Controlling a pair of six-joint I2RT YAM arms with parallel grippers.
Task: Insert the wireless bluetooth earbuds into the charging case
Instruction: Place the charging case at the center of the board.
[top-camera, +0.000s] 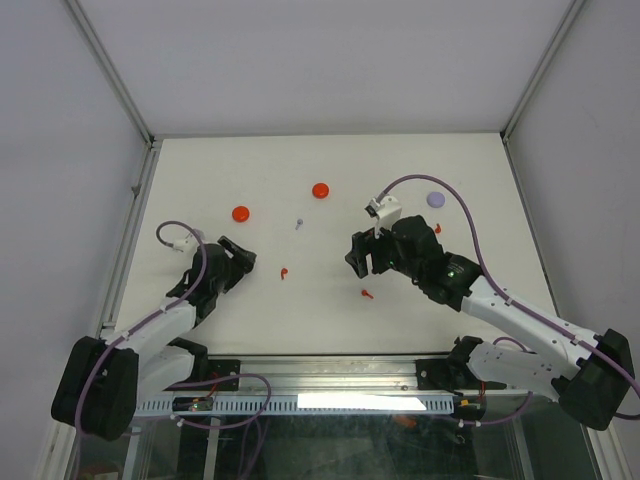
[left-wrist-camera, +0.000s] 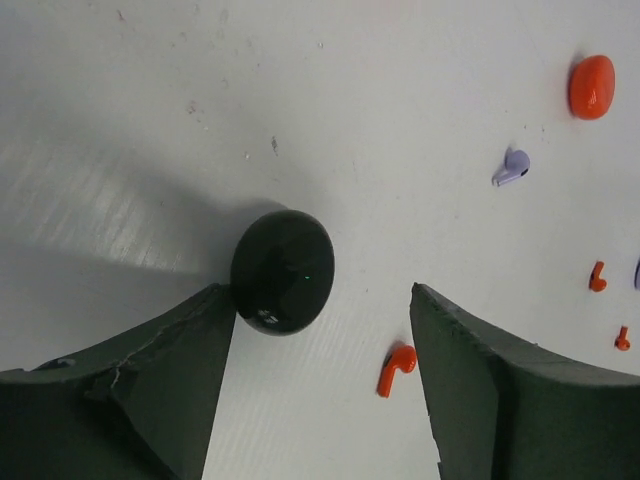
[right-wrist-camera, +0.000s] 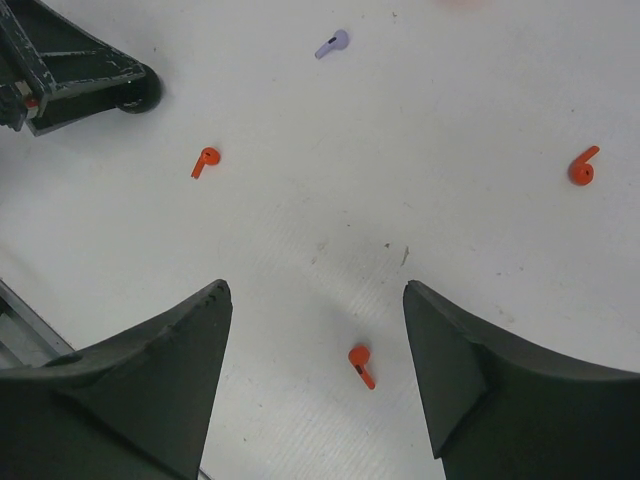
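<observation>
A matte white tabletop (top-camera: 330, 180) filled the floor of the enclosure, with plain pale wall panels (top-camera: 320, 60) rising behind it and at both sides. Slanting silver metal frame struts (top-camera: 110, 70) met its far corners. Along its near edge ran a silver metal rail (top-camera: 330, 368), and just below that a white slotted plastic cable duct (top-camera: 250, 404). Small dark scuff marks (right-wrist-camera: 404, 257) dotted the tabletop's middle.
</observation>
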